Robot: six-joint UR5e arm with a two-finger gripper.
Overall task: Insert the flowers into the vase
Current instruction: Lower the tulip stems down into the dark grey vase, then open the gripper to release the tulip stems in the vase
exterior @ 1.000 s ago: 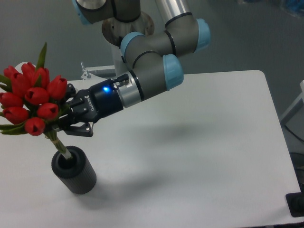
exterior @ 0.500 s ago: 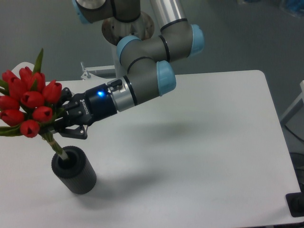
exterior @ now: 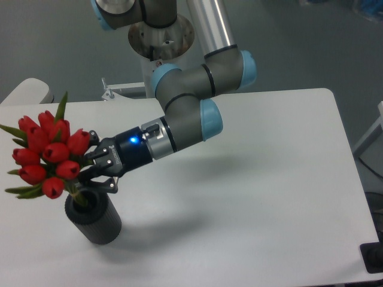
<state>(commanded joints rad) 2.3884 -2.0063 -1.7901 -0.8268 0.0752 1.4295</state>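
- The flowers [exterior: 51, 153]: a tied bunch of red tulip buds with narrow green leaves poking out at the top and left; the heads lean up and to the left, spreading wider than the vase below; the green stems run down into the vase's mouth, so the bunch sits just above it near the desk's left edge
- The vase [exterior: 96, 217]: a short dark grey cylinder with finely ribbed sides and a thick-walled round mouth; it stands upright near the desk's front-left corner
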